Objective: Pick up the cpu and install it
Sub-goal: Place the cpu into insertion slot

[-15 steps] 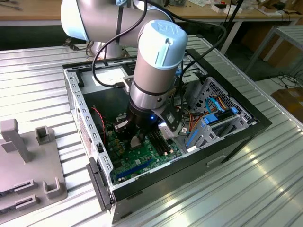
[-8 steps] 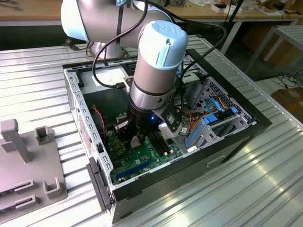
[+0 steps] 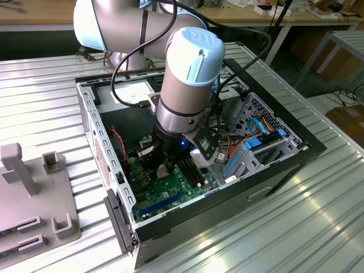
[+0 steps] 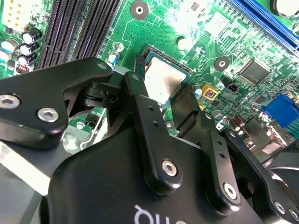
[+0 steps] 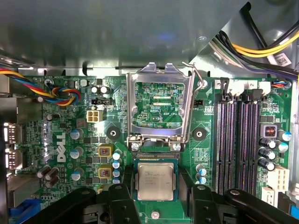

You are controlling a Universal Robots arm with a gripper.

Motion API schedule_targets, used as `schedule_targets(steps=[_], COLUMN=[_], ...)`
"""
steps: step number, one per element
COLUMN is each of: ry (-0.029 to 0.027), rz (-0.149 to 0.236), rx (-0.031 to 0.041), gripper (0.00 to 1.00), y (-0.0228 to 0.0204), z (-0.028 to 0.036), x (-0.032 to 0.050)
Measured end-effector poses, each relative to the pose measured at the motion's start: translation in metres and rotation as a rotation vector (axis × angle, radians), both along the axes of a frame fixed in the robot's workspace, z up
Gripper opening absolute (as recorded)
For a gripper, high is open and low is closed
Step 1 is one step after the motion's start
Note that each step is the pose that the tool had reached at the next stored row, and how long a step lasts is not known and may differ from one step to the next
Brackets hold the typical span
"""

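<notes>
The cpu point(image 5: 155, 181) is a pale silver-grey square lying flat in the dark socket on the green motherboard point(image 5: 60, 140). The second wrist view shows the cpu point(image 4: 161, 77) from a slant. My gripper point(image 5: 157, 185) straddles it, with its black fingers point(image 5: 126, 193) pressed against two opposite edges, shut on it. The socket's metal load plate point(image 5: 132, 102) stands flipped open beside the cpu, its wire lever point(image 5: 192, 102) raised. In the exterior view the gripper point(image 3: 165, 169) is lowered deep inside the open computer case point(image 3: 273, 165).
Black memory slots point(image 5: 238, 140) run beside the socket. Coloured cable bundles point(image 5: 60, 93) and capacitors point(image 5: 75, 151) crowd the board. Case walls close in around the arm. On the exterior view's left a grey fixture point(image 3: 34, 193) stands on the ribbed metal table point(image 3: 296, 227).
</notes>
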State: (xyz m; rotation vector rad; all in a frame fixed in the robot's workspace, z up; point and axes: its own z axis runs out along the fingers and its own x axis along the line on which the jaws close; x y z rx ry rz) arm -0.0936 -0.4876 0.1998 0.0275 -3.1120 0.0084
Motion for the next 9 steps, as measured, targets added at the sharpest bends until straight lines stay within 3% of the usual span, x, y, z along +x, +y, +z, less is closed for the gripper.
schedule_targets(steps=[5,9], ry=[-0.0001,0.0], rz=[0.0,0.0], rx=[0.0026,0.0146], gripper=[0.47,0.47], y=[0.0001,0.0001], z=[-0.0003,0.0002], x=[0.0,0.0])
